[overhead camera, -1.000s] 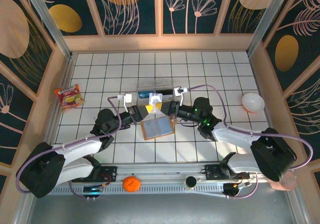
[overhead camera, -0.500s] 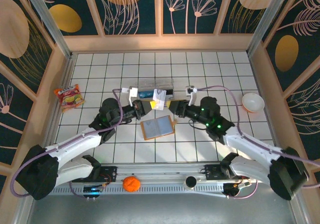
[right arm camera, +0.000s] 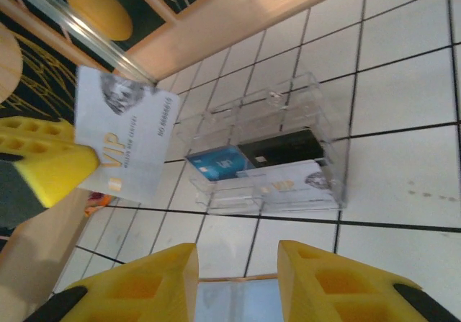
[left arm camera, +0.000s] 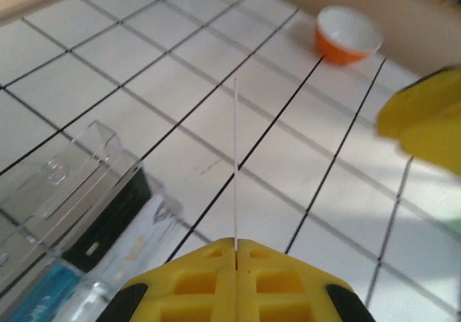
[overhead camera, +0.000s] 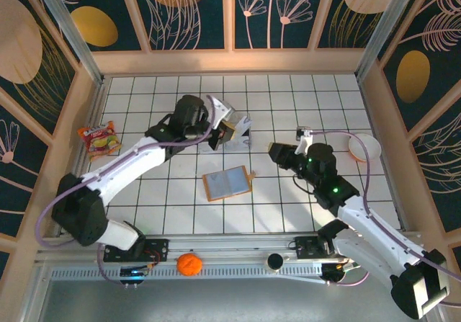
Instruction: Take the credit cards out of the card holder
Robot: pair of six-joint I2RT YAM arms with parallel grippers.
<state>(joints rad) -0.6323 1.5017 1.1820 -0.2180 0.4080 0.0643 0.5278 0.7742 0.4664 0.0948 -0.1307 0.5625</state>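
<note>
The card holder (overhead camera: 227, 183) lies open on the tiles, its grey-blue inside up; its far edge shows at the bottom of the right wrist view (right arm camera: 238, 300). My left gripper (overhead camera: 220, 135) (left arm camera: 235, 244) is shut on a grey VIP credit card (overhead camera: 232, 126) (right arm camera: 126, 135), seen edge-on as a thin line (left arm camera: 235, 156), held in the air over the clear plastic box (right arm camera: 274, 156) (left arm camera: 72, 207). Inside the box lie a blue card (right arm camera: 216, 165), a dark card (right arm camera: 281, 148) and a grey card (right arm camera: 288, 185). My right gripper (overhead camera: 276, 151) (right arm camera: 238, 279) stands open and empty, right of the wallet.
A snack packet (overhead camera: 101, 138) lies at the left wall. An orange-and-white bowl (overhead camera: 364, 147) (left arm camera: 348, 34) sits at the right wall. An orange (overhead camera: 189, 264) and a small dark round object (overhead camera: 274, 262) rest on the front rail.
The left arm swung back over the clear box with the card. The right gripper opened and drew back to the right, away from the wallet.
</note>
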